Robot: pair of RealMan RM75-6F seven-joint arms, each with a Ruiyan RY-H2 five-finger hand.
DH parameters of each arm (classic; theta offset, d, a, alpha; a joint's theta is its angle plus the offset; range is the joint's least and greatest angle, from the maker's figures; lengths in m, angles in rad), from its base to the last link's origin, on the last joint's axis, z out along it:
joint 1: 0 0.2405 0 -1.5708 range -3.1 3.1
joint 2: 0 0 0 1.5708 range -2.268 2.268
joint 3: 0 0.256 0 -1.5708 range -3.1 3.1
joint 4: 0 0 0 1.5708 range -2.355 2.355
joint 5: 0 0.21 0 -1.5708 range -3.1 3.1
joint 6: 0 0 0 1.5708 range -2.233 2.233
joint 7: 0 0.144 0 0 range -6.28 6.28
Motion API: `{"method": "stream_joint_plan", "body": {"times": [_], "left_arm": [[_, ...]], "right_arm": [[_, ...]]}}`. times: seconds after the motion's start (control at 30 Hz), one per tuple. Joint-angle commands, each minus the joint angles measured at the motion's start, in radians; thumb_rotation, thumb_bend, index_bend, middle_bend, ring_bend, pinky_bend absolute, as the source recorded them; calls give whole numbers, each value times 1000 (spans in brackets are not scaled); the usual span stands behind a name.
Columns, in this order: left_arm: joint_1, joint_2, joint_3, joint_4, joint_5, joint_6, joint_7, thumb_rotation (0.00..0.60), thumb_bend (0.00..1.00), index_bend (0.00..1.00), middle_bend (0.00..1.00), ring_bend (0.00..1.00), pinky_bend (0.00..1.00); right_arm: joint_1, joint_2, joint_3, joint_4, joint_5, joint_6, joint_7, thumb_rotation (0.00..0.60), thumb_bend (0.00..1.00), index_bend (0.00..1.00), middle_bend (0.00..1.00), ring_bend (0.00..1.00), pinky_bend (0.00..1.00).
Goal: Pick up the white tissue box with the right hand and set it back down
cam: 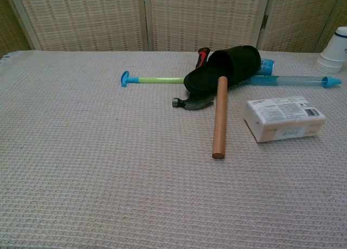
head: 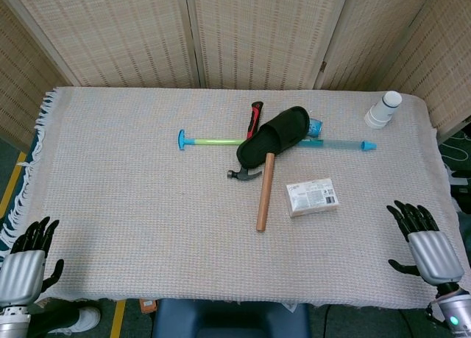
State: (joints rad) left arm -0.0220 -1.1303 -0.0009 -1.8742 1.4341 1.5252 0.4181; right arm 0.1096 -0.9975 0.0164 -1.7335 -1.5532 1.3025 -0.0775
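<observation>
The white tissue box (head: 313,196) lies flat on the woven cloth, right of a wooden stick; the chest view shows the tissue box (cam: 283,119) at the right, label up. My right hand (head: 424,244) hovers over the table's near right corner, fingers spread, holding nothing, well to the right of and nearer than the box. My left hand (head: 23,263) sits off the near left corner, fingers apart and empty. Neither hand appears in the chest view.
A hammer (head: 261,183) lies left of the box, its handle partly under a black slipper (head: 274,136). A green-and-blue rod (head: 213,141) and a blue tube (head: 342,143) lie behind. White stacked cups (head: 383,110) stand far right.
</observation>
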Motion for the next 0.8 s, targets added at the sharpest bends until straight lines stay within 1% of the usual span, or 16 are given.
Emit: {"method": "stream_joint_plan", "body": {"times": [0.03,0.1,0.2,0.3,0.43,0.53,0.67,0.8], "left_arm": [[2,4,3,-1,11,3,-12,600,399,66,0,0,166],[3,9,5,-1,11,1,-19,600,399,66,0,0,166],[3,16,3,-3,10,-1,-31,600,399,66,0,0,166],[4,25,3,-5,11,-1,-48,600,399,66,0,0,166],[6,36,1,-7,11,-1,-68,600,399,66,0,0,166],[8,43,-2,-8,12,3,-84,600,399,66,0,0,166],[9,50,-3,-7,9,4,-96,600,399,66,0,0,166],[10,53,-7,-6,6,6,-102,600,398,66,0,0,167]], "right_arm": [[182,-8,88,-104,121,-232,-167,600,70,0,0,0,0],[260,-31,121,-127,213,-328,-263,600,70,0,0,0,0],[360,-82,154,-140,359,-421,-391,600,70,0,0,0,0],[449,-135,171,-131,519,-472,-491,600,69,0,0,0,0],[553,-203,170,-94,701,-479,-592,600,69,0,0,0,0],[607,-242,162,-67,789,-471,-629,600,70,0,0,0,0],[662,-283,147,-25,871,-468,-652,600,70,0,0,0,0],[702,-315,133,16,922,-466,-654,600,70,0,0,0,0]]}}
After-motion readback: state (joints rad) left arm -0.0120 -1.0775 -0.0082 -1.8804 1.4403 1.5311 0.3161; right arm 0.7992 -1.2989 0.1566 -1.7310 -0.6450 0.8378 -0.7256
